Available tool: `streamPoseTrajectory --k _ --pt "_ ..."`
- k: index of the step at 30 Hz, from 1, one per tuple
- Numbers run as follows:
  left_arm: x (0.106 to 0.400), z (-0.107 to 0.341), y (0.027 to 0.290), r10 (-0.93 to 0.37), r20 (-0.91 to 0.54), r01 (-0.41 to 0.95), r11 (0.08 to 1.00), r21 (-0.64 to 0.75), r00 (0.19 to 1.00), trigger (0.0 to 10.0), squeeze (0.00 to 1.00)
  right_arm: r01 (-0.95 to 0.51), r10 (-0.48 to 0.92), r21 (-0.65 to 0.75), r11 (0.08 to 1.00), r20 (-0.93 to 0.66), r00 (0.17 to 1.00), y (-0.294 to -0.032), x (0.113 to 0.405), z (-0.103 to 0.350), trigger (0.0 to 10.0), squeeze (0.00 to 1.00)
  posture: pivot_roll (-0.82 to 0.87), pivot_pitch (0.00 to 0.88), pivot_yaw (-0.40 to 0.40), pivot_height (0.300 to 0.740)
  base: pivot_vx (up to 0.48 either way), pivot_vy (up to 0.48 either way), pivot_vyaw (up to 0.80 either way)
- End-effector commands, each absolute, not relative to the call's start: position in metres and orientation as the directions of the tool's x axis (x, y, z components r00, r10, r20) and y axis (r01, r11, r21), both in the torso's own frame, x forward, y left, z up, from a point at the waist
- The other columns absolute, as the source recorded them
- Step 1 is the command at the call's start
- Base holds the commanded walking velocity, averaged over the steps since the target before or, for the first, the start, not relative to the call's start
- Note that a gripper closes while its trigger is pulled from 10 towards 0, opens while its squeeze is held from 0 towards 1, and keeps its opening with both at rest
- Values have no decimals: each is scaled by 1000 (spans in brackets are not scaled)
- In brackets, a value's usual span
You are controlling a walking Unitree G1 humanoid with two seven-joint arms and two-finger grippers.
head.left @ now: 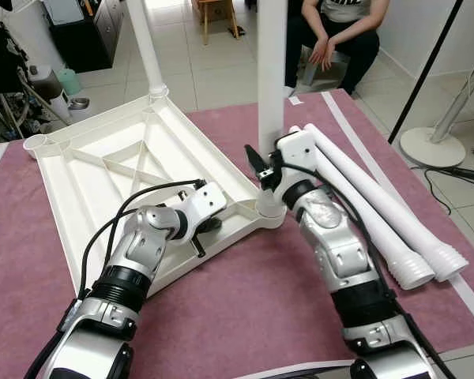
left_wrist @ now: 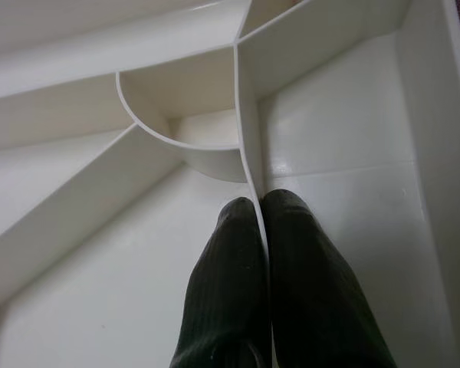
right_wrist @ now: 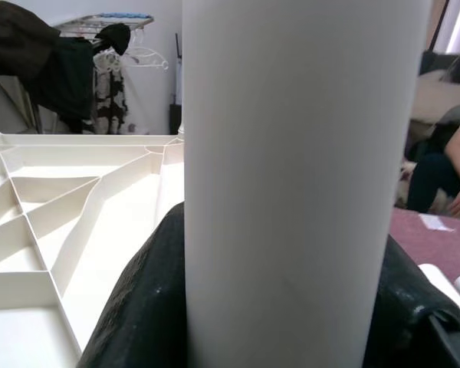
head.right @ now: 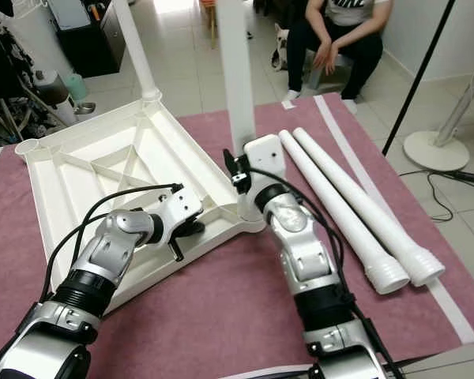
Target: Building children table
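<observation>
tabletop upside down, ribs up | two legs upright in corner sockets, two lying loose | my right gripper clamps upright leg | my left gripper pinches a rib

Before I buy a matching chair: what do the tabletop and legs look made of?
Tabletop: likely moulded white plastic, slightly glossy, judging by its thin ribs and moulded corner sockets. Upright leg in the right claw and spare legs: smooth, matte white tubes, probably plastic too.
</observation>
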State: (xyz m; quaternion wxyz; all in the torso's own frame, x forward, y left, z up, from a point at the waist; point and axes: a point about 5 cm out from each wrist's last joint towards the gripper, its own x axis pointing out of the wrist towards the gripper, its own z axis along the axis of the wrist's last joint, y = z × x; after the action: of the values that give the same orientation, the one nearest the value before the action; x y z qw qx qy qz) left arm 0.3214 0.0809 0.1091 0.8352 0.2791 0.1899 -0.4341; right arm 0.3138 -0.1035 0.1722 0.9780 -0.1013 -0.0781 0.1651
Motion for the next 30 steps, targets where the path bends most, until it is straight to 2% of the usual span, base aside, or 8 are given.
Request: streamPoseTrajectory --k 1,6,11,17,26,30 --pt "335 111 102 -357 -422 547 636 543 834 10000 0 -268 259 -243 932 -68 963 -116 307 127 10000 0 6 0 116 740 0 0 0" --pt "335 111 101 -359 -420 548 636 544 834 10000 0 -270 269 -229 935 -33 963 -112 296 123 10000 0 3 0 115 740 0 0 0" --pt "336 111 101 -360 -419 548 635 544 833 10000 0 -190 194 -168 967 6 981 -125 290 119 10000 0 -2 0 120 740 0 0 0" --pt "336 111 101 -363 -421 552 632 544 831 10000 0 -151 155 -138 979 15 988 -130 292 117 10000 0 -4 1 125 740 0 0 0" --pt "336 111 101 -363 -421 552 631 545 831 10000 0 -25 25 -82 996 4 1000 -132 301 118 10000 0 3 4 123 740 0 0 0" --pt "335 110 102 -361 -422 551 632 545 832 10000 0 -25 25 -84 996 1 1000 -127 299 115 10000 0 3 5 122 740 0 0 0"
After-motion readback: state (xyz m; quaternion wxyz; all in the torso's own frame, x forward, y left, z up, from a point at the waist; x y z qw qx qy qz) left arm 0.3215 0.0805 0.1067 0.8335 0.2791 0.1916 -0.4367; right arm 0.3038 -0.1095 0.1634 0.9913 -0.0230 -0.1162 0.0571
